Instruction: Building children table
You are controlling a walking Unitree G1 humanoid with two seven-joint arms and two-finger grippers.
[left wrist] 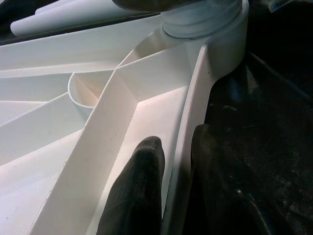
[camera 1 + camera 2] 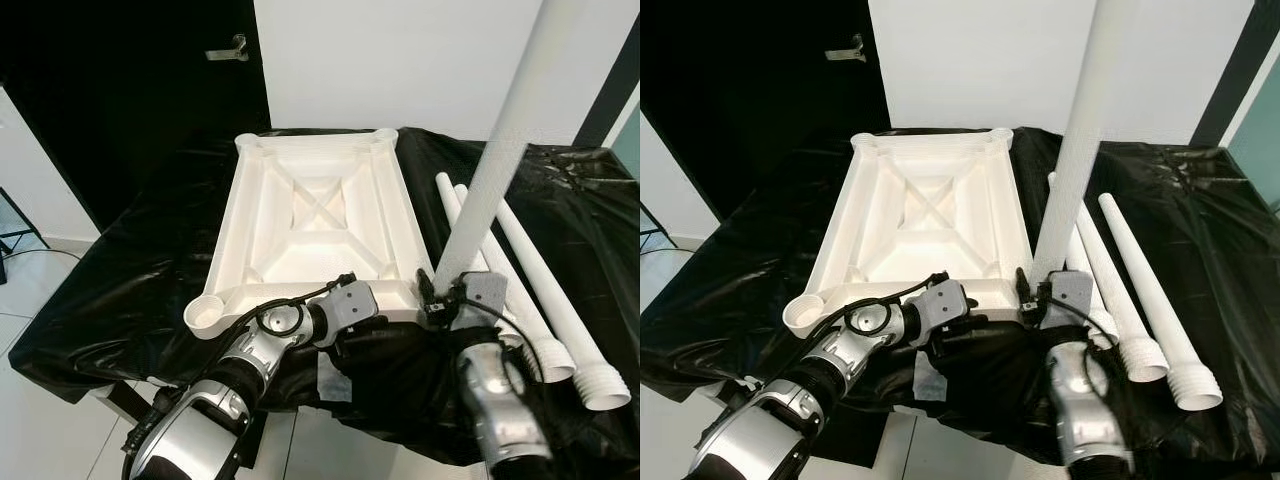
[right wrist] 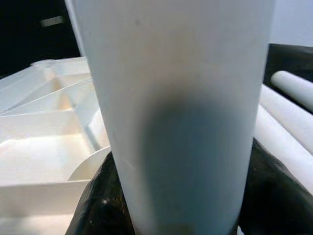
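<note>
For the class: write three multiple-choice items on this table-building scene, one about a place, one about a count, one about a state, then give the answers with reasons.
1. Where does the upright leg stand?
A. At the tabletop's near right corner
B. At its far left corner
C. On the floor

2. How many legs lie loose on the black sheet?
A. One
B. Three
C. Five

3. What does the left gripper do?
A. Hangs idle
B. Lifts a loose leg
C. Pinches the tabletop's rim

Answers:
1 A: the right gripper holds the leg at the near right corner of the upturned tabletop.
2 B: three loose legs lie right of the tabletop.
3 C: its fingers sit either side of the rim wall.
</note>
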